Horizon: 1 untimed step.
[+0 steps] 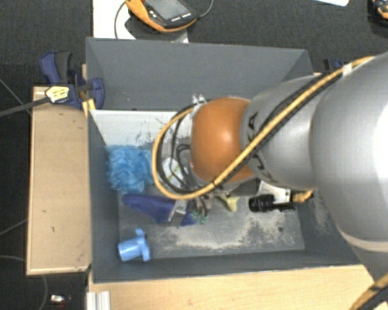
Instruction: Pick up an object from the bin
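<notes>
My gripper [193,212] reaches down under the arm's orange cover, near the middle of the bin floor. Its tip is at the right end of a dark blue, elongated soft thing [145,205] that lies on the floor to its left; whether it has hold of it is hidden. A light blue fluffy lump [127,168] lies just above that, against the left wall. A black cylindrical thing with a white part [269,203] lies to the gripper's right, and small beige pieces [230,203] sit between the two.
A light blue plastic spool-shaped piece [134,247] lies in the front left corner. The arm and its cables cover the back and right of the bin. The front middle of the floor carries only grey dust.
</notes>
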{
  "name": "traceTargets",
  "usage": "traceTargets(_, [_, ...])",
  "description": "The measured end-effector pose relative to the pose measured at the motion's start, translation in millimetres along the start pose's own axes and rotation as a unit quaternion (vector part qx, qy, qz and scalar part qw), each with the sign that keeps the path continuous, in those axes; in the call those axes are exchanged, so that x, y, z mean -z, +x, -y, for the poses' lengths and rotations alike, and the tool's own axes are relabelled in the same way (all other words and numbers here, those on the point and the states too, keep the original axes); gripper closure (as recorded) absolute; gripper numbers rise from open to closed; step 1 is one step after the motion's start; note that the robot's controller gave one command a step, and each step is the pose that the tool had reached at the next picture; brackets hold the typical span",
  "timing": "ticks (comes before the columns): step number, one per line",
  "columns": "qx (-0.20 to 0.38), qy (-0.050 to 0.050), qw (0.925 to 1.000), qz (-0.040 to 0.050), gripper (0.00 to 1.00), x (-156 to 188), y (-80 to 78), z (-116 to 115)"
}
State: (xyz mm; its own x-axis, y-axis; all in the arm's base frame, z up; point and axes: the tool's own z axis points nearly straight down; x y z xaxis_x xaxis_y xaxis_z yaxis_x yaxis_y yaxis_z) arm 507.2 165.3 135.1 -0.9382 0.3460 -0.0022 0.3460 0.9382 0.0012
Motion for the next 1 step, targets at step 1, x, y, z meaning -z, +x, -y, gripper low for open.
traceTargets(1, [0.0, -0.001, 1.0, 0.0015, 1.0, 16.0, -0.8, -0.2])
